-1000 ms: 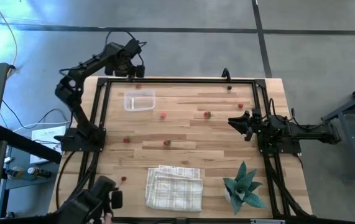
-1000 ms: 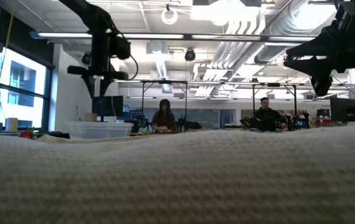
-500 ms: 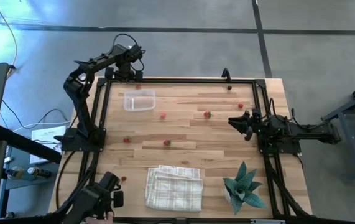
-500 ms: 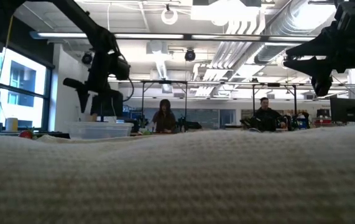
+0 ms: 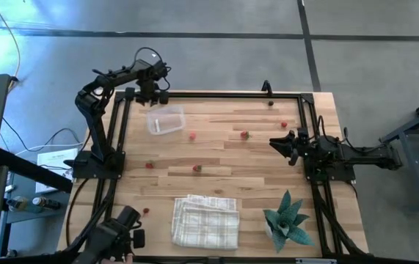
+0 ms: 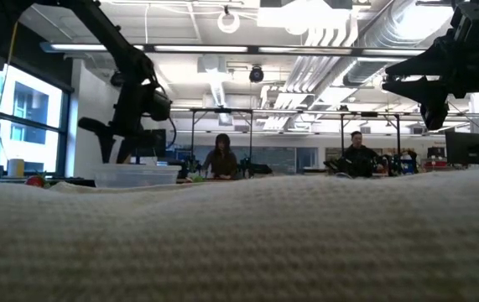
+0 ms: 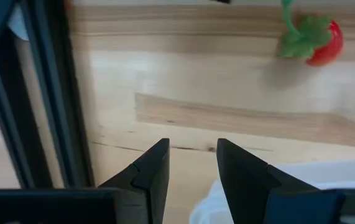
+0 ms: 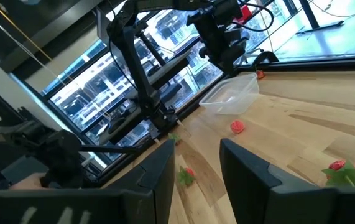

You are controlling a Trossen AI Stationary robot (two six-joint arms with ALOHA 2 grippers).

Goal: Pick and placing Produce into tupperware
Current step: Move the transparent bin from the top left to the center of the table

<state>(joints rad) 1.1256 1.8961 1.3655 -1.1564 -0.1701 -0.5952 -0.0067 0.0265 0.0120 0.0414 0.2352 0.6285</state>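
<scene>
The tupperware (image 5: 165,120), clear and rectangular, stands on the wooden table at the far left. The produce lies scattered on the wood: small red pieces (image 5: 192,135) (image 5: 244,134) (image 5: 197,168) (image 5: 149,165) and a dark one (image 5: 271,103). My left gripper (image 5: 154,97) points down, open, low over the table at the tupperware's far left corner (image 7: 276,186). Bare wood and the tupperware's corner show between its fingers (image 7: 193,146). A red piece with green leaves (image 7: 317,40) lies just beyond it. My right gripper (image 5: 274,141) waits open and level above the table's right side. My left gripper has one finger (image 7: 245,180) right beside the tupperware's corner rim. That finger covers the spot, so I cannot tell whether it touches. Nothing is held between the two fingers.
A folded white checked cloth (image 5: 206,220) lies at the near middle, with a green plant (image 5: 286,220) to its right. A black frame (image 5: 117,132) runs along the table's left, far and right sides. A dark device (image 5: 117,235) sits at the near left corner. People sit in the room behind (image 6: 222,159).
My left gripper has come down toward the table, in from its far edge to the tupperware's far left corner. It has tipped to point more steeply down. Its fingers keep the same gap.
</scene>
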